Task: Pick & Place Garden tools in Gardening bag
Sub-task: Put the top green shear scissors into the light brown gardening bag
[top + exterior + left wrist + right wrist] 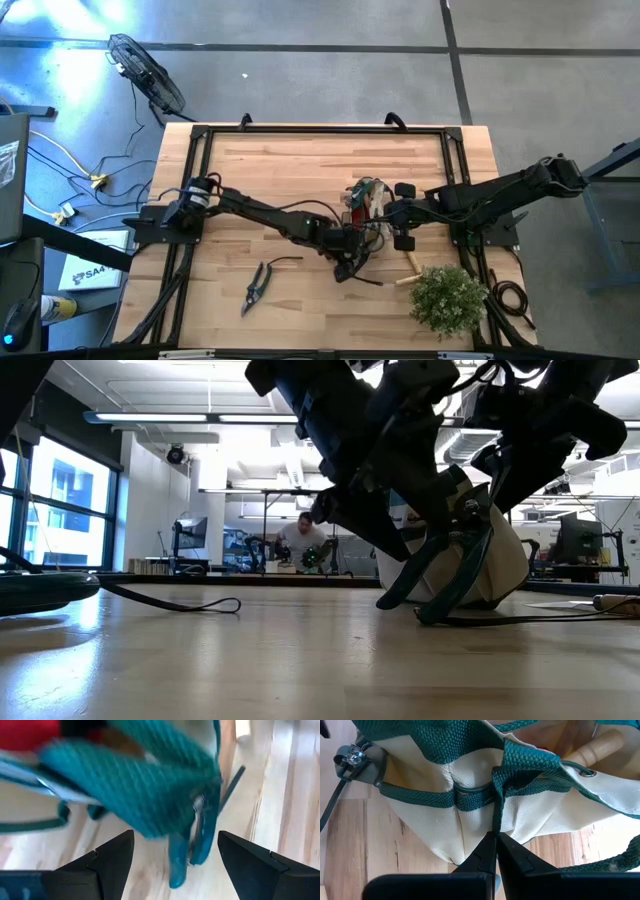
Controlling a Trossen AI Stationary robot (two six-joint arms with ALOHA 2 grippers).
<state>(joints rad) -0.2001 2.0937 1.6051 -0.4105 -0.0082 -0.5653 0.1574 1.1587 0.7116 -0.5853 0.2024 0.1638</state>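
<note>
The gardening bag (pixel 368 195), pale fabric with green trim, stands mid-table between both arms. A wooden handle (pixel 595 747) and something red (pixel 30 732) show in its mouth. Teal-handled pruning shears (pixel 192 850) lean against the bag's outer side, handle ends down on the table (pixel 430 615). My left gripper (pixel 175 840) is open and slants down, one finger on either side of those handles, touching nothing. My right gripper (pixel 496 836) is shut at the bag's green strap. Another pair of shears (pixel 258 285) lies flat near the front left. My right gripper pinches the bag's upright green webbing strap (pixel 496 822) between its two fingertips, on the bag's outer wall below the rim. The fingers slant down from the table's right side. The bag stands on the table, its wall drawn into folds around the strap.
A bushy green plant (pixel 448 298) stands at the front right. A pale wooden-handled tool (pixel 408 264) lies just beside it. A dark cord loop (pixel 205 604) lies on the table. There is open wood along the far half and at the front centre.
</note>
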